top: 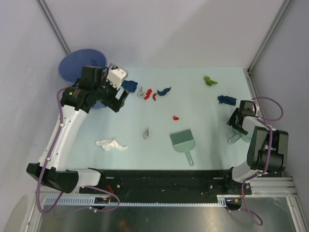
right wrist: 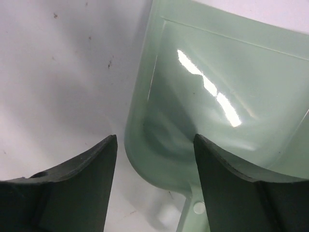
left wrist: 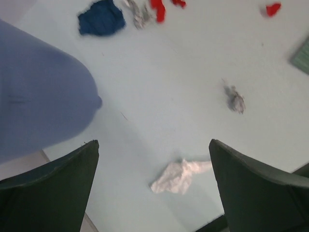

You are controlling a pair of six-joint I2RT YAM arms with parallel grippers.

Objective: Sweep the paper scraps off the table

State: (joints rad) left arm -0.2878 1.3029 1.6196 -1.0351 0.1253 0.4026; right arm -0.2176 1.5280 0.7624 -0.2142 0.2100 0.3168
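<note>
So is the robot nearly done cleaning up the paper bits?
Not nearly. Done: nothing swept yet; the paper scraps lie scattered across the table. In hand: the right gripper hangs open over the back end of the dustpan, gripping nothing; the left gripper is open and empty by the blue bucket. Left: pick up the dustpan and the brush, then sweep up every scrap.
</note>
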